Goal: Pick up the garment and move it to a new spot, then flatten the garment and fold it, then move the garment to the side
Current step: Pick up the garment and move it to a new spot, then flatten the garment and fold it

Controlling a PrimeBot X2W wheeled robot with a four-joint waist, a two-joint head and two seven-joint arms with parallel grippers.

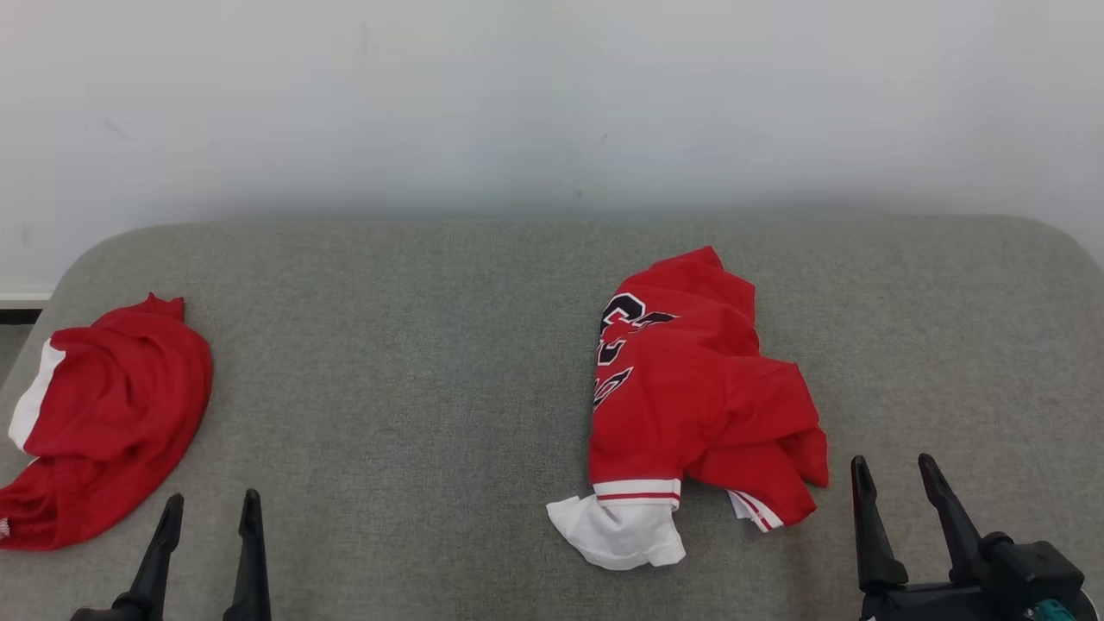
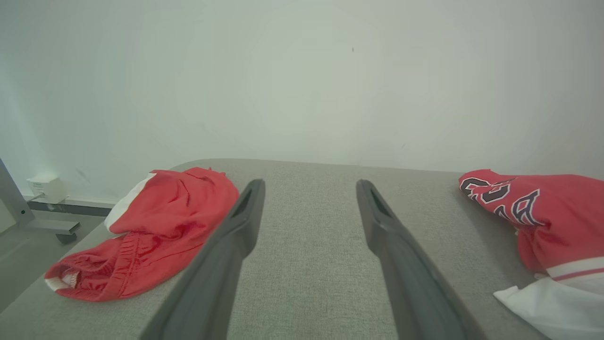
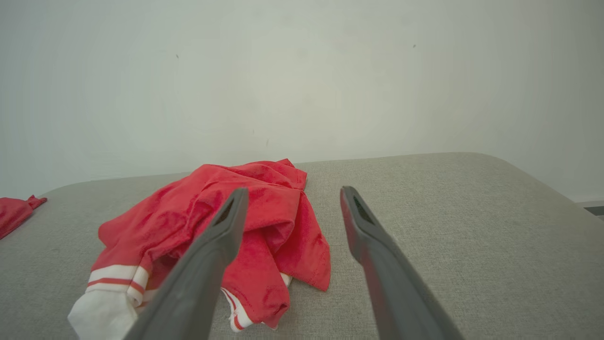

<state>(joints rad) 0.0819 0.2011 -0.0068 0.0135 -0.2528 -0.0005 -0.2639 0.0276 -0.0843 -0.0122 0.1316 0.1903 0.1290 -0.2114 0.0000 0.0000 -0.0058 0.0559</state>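
Two red clothes lie on the gray tabletop (image 1: 431, 345). One is a red jersey (image 1: 690, 388) with black and white letters and white trim. It sits in a crumpled heap a bit right of the middle of the head view. A white part sticks out at its bottom edge.

The other is a pair of red shorts (image 1: 103, 423) with a white stripe. They are bunched up at the far left of that view, well apart from the jersey.

The left claw (image 1: 213, 498) is at the lower left, near the shorts. Its two dark fingers are spread wide, with nothing between them. The right claw (image 1: 893, 461) is at the lower right, near the bottom right corner of the jersey. Its fingers are spread wide too, and it holds nothing.

In the right wrist view, the jersey lies at the lower left, partly behind one finger. A plain white wall (image 1: 552, 103) stands behind the tabletop.
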